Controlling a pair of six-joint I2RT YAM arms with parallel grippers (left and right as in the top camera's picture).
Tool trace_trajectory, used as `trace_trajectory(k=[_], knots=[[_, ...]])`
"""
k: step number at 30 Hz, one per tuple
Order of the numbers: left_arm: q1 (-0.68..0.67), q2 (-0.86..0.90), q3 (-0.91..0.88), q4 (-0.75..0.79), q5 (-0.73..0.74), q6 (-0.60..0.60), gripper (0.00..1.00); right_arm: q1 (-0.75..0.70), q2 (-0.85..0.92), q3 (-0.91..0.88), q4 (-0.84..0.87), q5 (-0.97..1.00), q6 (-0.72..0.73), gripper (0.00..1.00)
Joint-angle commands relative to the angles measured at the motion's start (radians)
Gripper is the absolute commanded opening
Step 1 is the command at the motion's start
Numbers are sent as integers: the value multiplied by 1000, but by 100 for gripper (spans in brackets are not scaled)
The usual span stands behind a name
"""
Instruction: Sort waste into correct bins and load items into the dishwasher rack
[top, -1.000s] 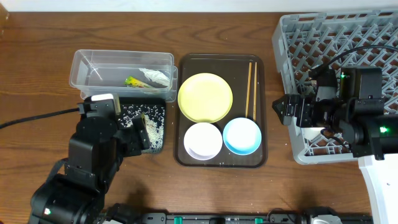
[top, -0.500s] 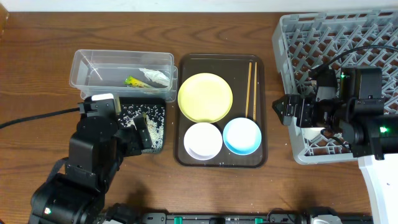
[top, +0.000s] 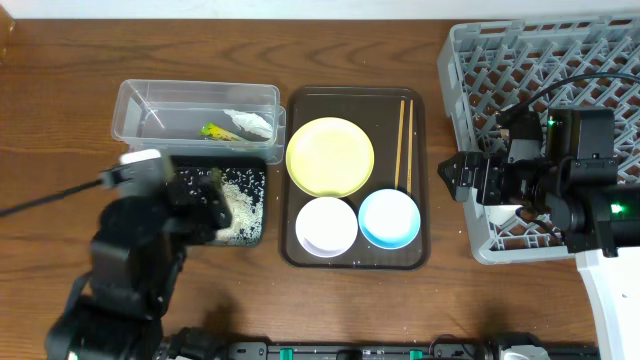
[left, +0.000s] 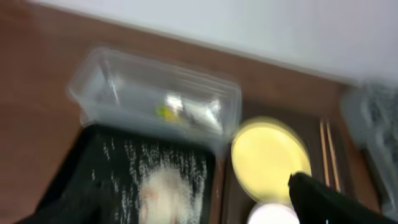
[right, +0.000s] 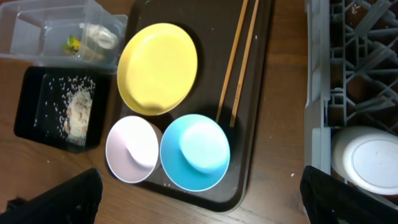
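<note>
The clear tub (top: 195, 108) holds the green-and-yellow wrapper (top: 213, 131) with its white paper scrap. The black tray (top: 255, 180) holds the rice grains (top: 238, 205). The yellow plate (top: 330, 157), white bowl (top: 326, 226), blue bowl (top: 389, 218) and chopsticks (top: 404, 143) lie on the brown serving tray (top: 355, 95). The grey rack (top: 540, 60) stands at the right. My left gripper (left: 186, 214) is open and empty over the black tray's near left part; its view is blurred. My right gripper (right: 202, 205) is open and empty, at the rack's left wall, near the blue bowl (right: 195, 152).
A white round dish (right: 370, 160) lies inside the rack (right: 354, 62). My right arm reaches over the rack's front part. The left arm's cable runs across the table at the left. Bare wood table surrounds the trays.
My left arm has swung left and back from the black tray, uncovering more of the rice. The right arm has not moved.
</note>
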Motion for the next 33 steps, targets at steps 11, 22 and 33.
trace_trajectory(k=[11, 22, 33], knots=[[185, -457, -743, 614, 84, 21, 93, 6, 2, 11, -3, 3, -14, 99], [189, -697, -1042, 680, 109, 20, 93, 6, 2, 11, -3, 3, -14, 99], [189, -701, -1085, 739, 127, -3, 93, 6, 2, 11, -3, 3, -14, 99]])
